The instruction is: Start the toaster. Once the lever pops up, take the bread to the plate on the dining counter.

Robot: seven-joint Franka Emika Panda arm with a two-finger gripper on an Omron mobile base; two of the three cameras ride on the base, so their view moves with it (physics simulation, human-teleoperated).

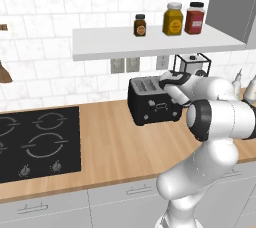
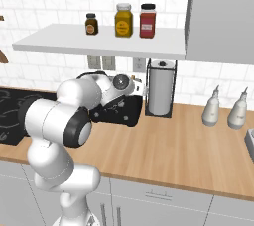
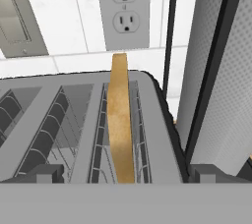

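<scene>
The black toaster (image 1: pixel 150 106) (image 2: pixel 119 112) stands on the wall-side wooden counter under a shelf. In the hand view its pale top (image 3: pixel 74 120) lies just below me, and the tan bread (image 3: pixel 119 120) stands upright in the right-hand slot, its top edge rising above the rim. My gripper (image 3: pixel 125 174) hangs right over the toaster (image 1: pixel 166 82), open. One dark fingertip (image 3: pixel 47 173) stands to the left of the slice and the other (image 3: pixel 206 173) to the right, neither touching it. The plate and the dining counter are out of view.
A paper towel roll in a black wire stand (image 2: pixel 159 88) (image 3: pixel 216 70) stands tight against the toaster's right side. A white shelf with jars (image 1: pixel 150 42) hangs low above. A black hob (image 1: pixel 35 142) lies to the left, two spray bottles (image 2: pixel 212 106) to the right, a wall outlet (image 3: pixel 123 9) behind.
</scene>
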